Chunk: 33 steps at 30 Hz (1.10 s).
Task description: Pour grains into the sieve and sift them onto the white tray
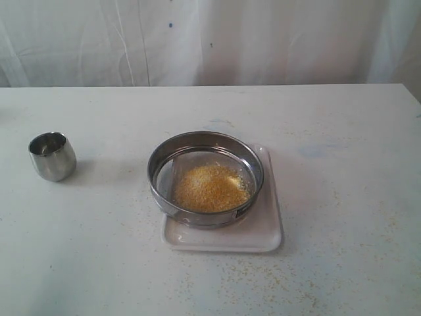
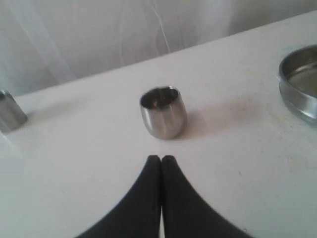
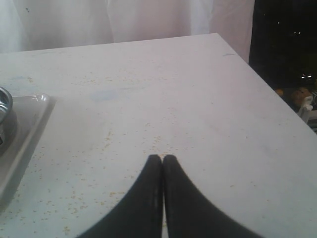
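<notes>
The left gripper [image 2: 161,159] has its two black fingers pressed tightly together, holding nothing, above the bare white table [image 1: 342,197] just short of a small rounded steel cup [image 2: 162,112]. The right gripper [image 3: 162,158] is likewise closed and empty, touching nothing. At the table's middle, a wide round steel sieve [image 1: 197,216] rests on a flat square white tray [image 1: 263,230]. A heap of golden-yellow grains [image 1: 210,187] lies inside the ring.
</notes>
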Tool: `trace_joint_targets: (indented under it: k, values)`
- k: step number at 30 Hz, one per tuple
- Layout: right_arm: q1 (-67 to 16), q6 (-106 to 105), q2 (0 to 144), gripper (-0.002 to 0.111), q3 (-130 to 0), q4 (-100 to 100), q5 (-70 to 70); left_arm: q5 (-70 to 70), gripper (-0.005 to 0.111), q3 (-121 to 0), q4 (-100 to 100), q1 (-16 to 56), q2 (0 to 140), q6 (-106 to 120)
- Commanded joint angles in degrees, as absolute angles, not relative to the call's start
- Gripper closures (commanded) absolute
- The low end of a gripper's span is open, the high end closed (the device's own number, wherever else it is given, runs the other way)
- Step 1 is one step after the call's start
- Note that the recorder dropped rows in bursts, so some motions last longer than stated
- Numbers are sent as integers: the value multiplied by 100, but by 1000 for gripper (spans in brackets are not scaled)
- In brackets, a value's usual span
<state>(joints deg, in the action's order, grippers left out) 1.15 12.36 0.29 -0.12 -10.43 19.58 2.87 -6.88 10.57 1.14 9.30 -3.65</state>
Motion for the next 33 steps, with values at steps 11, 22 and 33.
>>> trace_joint_targets:
  k: [11,22,33]
  values:
    - [108,1244,0,108,0,-1054,1925,-38,107,-175,535,132,901,-273]
    - [108,1244,0,108,0,-1054,1925,1933,107,-175,384,19,483,-273]
    - [108,1246,0,108,0,-1038,1925,2020,107,0,243,-273,0,-266]
